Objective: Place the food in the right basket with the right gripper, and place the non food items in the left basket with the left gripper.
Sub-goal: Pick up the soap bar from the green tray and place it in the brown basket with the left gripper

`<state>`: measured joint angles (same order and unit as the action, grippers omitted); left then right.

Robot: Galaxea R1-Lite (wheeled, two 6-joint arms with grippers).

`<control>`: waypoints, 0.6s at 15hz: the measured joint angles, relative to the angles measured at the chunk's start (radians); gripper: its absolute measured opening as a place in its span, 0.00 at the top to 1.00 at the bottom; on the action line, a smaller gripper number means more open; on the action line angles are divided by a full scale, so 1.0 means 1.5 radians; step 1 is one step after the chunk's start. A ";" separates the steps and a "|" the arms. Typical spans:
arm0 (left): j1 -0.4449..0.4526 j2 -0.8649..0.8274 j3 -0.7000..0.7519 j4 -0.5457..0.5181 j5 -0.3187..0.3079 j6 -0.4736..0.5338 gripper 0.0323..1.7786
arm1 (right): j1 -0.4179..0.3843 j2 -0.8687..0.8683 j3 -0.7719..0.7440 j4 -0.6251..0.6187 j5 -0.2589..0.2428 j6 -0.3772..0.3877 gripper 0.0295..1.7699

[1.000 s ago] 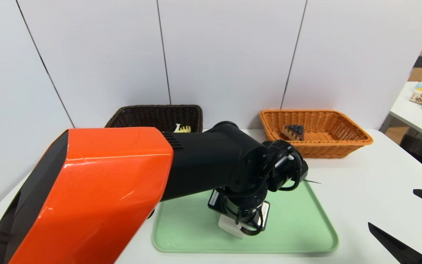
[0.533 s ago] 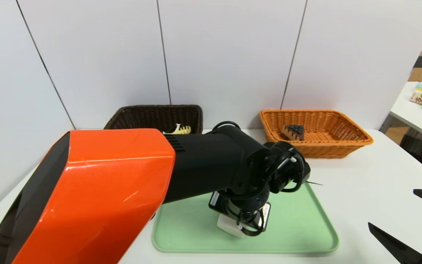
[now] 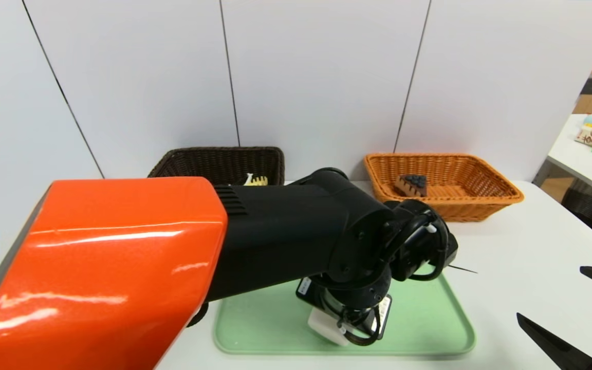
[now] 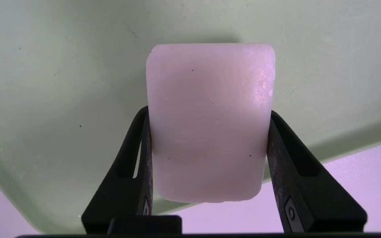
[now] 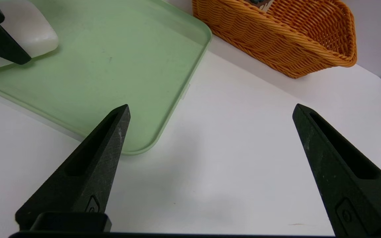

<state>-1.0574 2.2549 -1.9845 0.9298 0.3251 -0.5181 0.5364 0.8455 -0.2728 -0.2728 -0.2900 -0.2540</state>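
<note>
Over the pale green plastic tray (image 3: 429, 329), the left gripper (image 4: 207, 155) has just clamped the white rounded soap bar (image 4: 208, 122) and begins lifting it toward the dark brown wicker basket (image 3: 219, 162); the right gripper (image 5: 210, 109) sits idle, jaws spread

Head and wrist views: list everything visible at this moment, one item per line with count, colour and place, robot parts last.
soap bar: one, pale white, over the tray's near edge, clamped in the left gripper
tray: one, light green, centre of the table
left basket: one, dark brown, far left, holding a pale yellowish item
right basket: one, orange, far right, holding a cake slice
table: one, white
left gripper: black, shut on the soap bar
right gripper: black, open, parked over the table right of the tray
</note>
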 joint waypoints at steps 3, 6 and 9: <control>-0.005 -0.018 0.000 0.003 0.002 0.014 0.46 | 0.000 0.000 0.000 0.000 0.000 0.000 0.04; -0.006 -0.041 0.000 0.003 0.004 0.045 0.46 | 0.000 0.001 0.000 0.000 0.001 -0.001 0.04; -0.004 -0.066 0.000 0.002 0.040 0.087 0.46 | 0.001 0.002 0.000 0.000 0.002 -0.002 0.04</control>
<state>-1.0640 2.1562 -1.9849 0.9323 0.3853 -0.3877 0.5372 0.8481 -0.2728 -0.2726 -0.2877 -0.2568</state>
